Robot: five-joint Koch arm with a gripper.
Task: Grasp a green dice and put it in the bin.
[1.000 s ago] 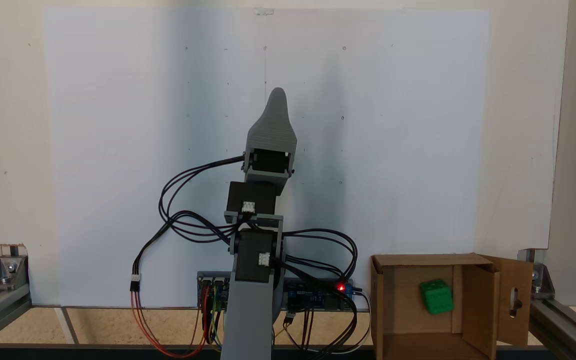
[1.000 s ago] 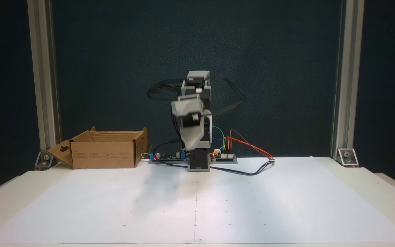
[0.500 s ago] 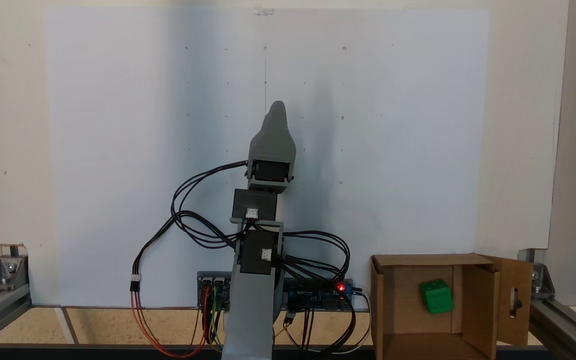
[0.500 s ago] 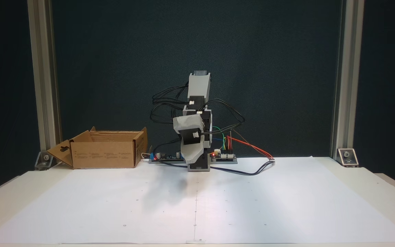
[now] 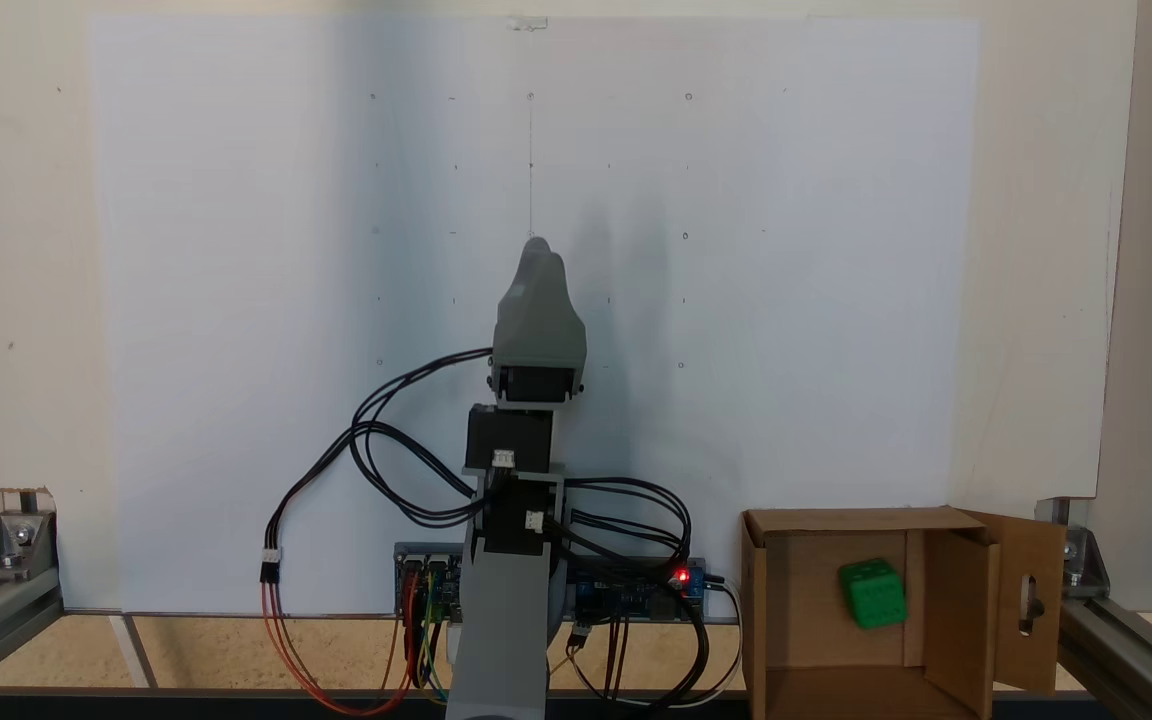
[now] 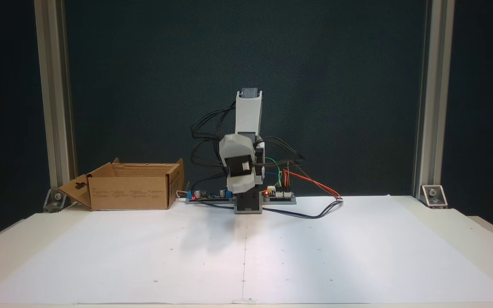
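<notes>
While the green dice (image 5: 873,592) is seen lying inside the bin (image 5: 824,521), on the cardboard floor toward the right part of the box, the arm is being folded back over its base. Across the last second the tool (image 5: 536,250) has been drawn in along the white sheet (image 5: 236,300) toward the base at the near edge of that fixed view, and in the other fixed view the tool (image 6: 239,188) has been lowered in front of the base while the upper link has been brought upright. Nothing green is seen at the tool in either fixed view, so it is judged to be carrying nothing; how far its jaws stand apart cannot be told, since they are lined up one behind the other and blurred. The bin (image 6: 131,188) is set at the far left of the counter (image 6: 464,231), just beside the control boards (image 6: 206,196). With the dice in the box and the arm being pulled home, the task is judged as good as done, only the settling being left.
</notes>
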